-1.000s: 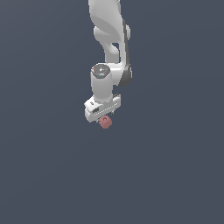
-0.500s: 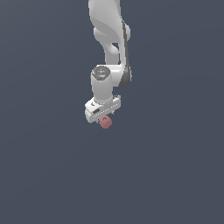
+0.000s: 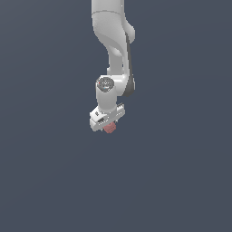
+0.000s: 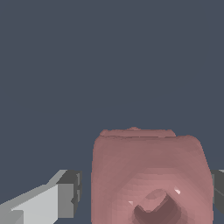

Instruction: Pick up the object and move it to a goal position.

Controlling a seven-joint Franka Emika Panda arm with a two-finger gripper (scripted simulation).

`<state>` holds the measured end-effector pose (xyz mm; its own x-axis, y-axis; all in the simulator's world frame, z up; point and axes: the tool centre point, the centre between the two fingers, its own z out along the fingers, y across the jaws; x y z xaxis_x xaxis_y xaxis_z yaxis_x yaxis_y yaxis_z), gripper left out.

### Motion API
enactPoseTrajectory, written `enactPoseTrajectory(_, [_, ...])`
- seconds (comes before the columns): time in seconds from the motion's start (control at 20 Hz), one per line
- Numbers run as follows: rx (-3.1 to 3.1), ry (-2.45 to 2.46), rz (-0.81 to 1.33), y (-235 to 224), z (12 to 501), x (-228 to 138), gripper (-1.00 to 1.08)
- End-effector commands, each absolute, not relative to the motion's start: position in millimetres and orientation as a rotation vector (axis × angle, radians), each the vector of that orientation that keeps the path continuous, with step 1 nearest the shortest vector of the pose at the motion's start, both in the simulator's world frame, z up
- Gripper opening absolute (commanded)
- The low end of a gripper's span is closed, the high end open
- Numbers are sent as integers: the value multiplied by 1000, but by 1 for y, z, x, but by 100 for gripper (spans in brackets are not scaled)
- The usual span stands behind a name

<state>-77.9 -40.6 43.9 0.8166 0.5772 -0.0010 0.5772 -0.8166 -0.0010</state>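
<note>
While the white arm (image 3: 113, 54) hangs against plain grey, its fingers (image 4: 65, 197) stand open around the red-pink block (image 3: 109, 128) — not gripped tight, pointing downward

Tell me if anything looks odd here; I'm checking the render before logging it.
Nothing stands out. The red-pink block sits between the fingers of the gripper. It has a dimple in one face, in the wrist view.

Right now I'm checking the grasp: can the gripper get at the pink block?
Probably yes. The pink block sits between the gripper's jaws with nothing else around it, though a gap shows beside one finger, so contact is unclear.
</note>
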Motion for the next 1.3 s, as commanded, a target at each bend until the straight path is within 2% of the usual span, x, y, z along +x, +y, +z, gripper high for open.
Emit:
enactPoseTrajectory(0.0, [-2994, -952, 0, -41, 40, -77, 100])
enactPoseTrajectory(0.05, [-2994, -952, 0, -41, 40, -77, 100])
enactPoseTrajectory(0.1, [-2994, -952, 0, -41, 40, -77, -100])
enactPoseTrajectory(0.8, [-2995, -951, -2, -39, 44, -74, -100])
enactPoseTrajectory(1.25, [-2995, -951, -2, -16, 73, -49, -100])
